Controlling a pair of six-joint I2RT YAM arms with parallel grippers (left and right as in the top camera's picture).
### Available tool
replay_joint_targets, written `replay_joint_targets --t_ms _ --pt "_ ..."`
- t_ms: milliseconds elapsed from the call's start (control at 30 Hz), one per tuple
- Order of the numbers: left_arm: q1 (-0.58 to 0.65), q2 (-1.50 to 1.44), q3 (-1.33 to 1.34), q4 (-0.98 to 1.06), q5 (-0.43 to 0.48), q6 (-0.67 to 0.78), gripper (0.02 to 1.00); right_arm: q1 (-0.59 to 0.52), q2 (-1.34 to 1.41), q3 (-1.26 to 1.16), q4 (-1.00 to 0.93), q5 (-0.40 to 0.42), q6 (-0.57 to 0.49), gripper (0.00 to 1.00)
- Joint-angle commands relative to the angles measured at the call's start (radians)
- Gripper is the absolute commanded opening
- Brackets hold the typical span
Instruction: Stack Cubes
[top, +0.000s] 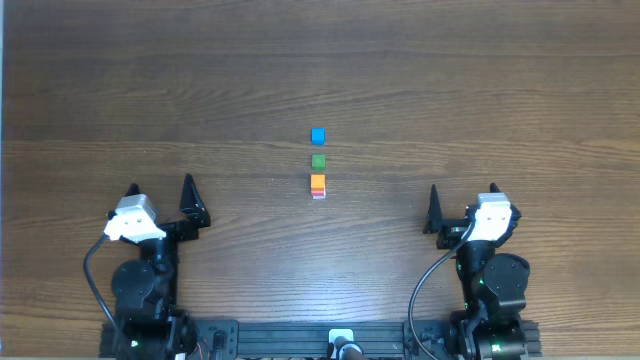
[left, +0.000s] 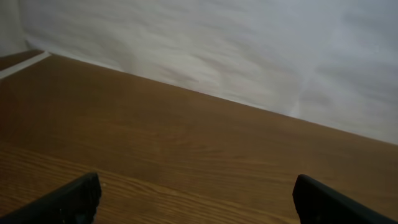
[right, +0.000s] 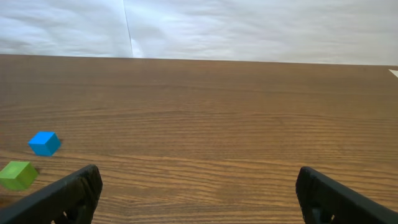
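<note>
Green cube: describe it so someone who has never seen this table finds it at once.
Near the middle of the wooden table, a short row of small cubes runs up the top view. The green cube is the middle one and the only green one, with the blue cube above it and the orange cube below.

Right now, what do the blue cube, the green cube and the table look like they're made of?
The blue cube and green cube look like painted wood or solid plastic: flat, even colour, crisp edges, no shine; which one I cannot tell. The table looks like wood or wood-look laminate, matte brown with a grain running across it.
</note>
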Motion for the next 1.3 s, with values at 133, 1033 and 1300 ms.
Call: replay_joint_targets --t_ms 133,1033,1300 --pt "0.054 -0.008 -0.012 -0.001 0.062 0.045 1.0 0.006 -0.005 -0.006 -0.002 -0.008 -0.004 0.991" --pt "0.054 -0.006 -0.012 -0.001 0.062 0.045 1.0 0.006 -0.005 0.0 0.161 -0.034 0.034 0.993" --pt "0.054 -0.006 -0.012 -0.001 0.062 0.045 1.0 0.009 0.044 0.164 0.123 -0.076 0.01 0.991"
